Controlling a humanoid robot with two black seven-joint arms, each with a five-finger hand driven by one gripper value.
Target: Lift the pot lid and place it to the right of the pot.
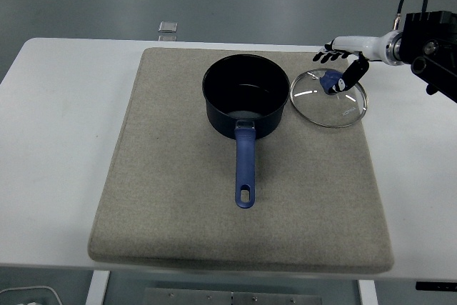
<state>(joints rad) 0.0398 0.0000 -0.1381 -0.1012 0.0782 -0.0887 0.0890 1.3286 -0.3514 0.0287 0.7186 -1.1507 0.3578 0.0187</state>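
The glass pot lid (pixel 328 98) is lying flat on the grey mat (pixel 178 198) at upper right, just beside the dark blue saucepan (pixel 246 98); the right hand (pixel 337 63) is hovering over its blue knob (pixel 330 78), fingers spread, grasping nothing; the white bench (pixel 50 141) is carrying the mat.

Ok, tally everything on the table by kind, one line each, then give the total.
Pots: 1, the dark blue pot
Lids: 1, the glass lid lying right of the pot
Mats: 1, the grey mat
Total: 3
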